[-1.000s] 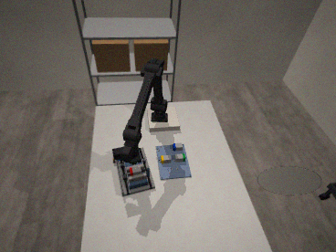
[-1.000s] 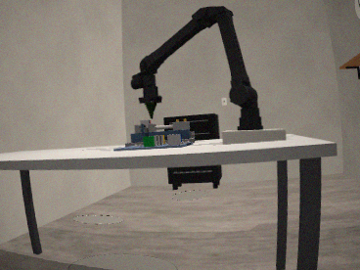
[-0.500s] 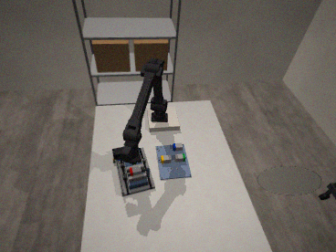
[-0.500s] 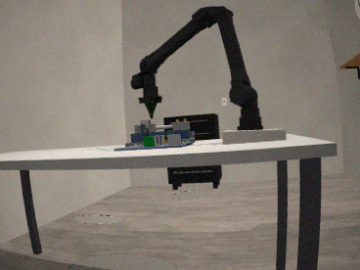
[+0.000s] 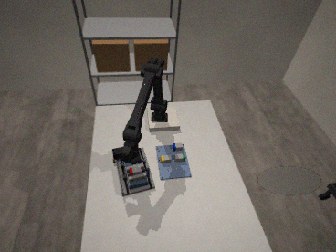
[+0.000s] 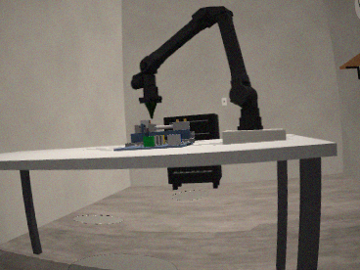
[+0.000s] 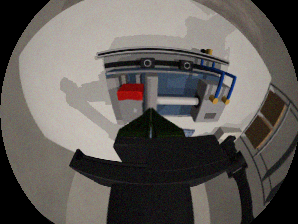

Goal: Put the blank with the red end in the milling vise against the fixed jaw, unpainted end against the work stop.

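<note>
No brand, label or writing can be read on anything in these views. The gripper hangs above the vise with its fingers pressed together and nothing between them, its tip pointing straight down. The blank with the red end lies inside the vise between the jaws, its red tip toward the left side of the vise as the top view shows it; whether it touches the fixed jaw or the short rod cannot be told at this size. The top view alone shows the blue plate just right of the vise, carrying three other blanks: one with a blue end near the far edge, and one with a yellow end and one with a green end in a row in front of it. The side view hides most of these behind the vise, showing only a green block, but it makes plain that the gripper is clear of the vise, just above it, and that the arm rises from a pale base slab on the white table. The wrist view adds blue hoses at the right end of the vise, and the red end at the left. A shelf unit with two brown boxes stands behind the table.
</note>
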You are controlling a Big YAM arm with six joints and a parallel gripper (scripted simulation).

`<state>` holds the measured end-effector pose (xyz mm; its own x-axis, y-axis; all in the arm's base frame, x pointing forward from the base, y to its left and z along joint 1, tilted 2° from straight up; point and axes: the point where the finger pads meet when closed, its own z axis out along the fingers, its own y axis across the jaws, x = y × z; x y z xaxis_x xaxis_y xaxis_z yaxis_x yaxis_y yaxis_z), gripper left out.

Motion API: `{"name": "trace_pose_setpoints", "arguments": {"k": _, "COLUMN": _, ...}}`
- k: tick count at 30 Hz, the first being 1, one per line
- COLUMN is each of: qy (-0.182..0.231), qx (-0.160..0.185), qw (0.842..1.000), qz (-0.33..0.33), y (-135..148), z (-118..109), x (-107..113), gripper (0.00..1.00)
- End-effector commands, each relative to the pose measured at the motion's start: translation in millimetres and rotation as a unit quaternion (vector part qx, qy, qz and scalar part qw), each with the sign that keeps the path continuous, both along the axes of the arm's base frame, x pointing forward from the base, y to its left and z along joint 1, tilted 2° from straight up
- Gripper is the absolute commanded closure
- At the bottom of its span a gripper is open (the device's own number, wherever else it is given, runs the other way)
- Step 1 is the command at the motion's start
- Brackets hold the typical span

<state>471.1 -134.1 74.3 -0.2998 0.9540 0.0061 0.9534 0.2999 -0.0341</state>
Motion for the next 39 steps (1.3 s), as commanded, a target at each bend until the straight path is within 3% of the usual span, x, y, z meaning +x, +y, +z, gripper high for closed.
{"name": "trace_pose_setpoints", "arguments": {"k": 1, "qy": -0.011, "qx": -0.005, "qw": 1.0, "qz": -0.005, "y": -6.2, "z": 2.7, "x": 7.0, "gripper": 1.0}}
{"name": "trace_pose_setpoints", "arguments": {"k": 39, "qy": -0.009, "qx": -0.005, "qw": 1.0, "qz": -0.005, "y": -6.1, "z": -0.2, "x": 6.5, "gripper": 1.0}}
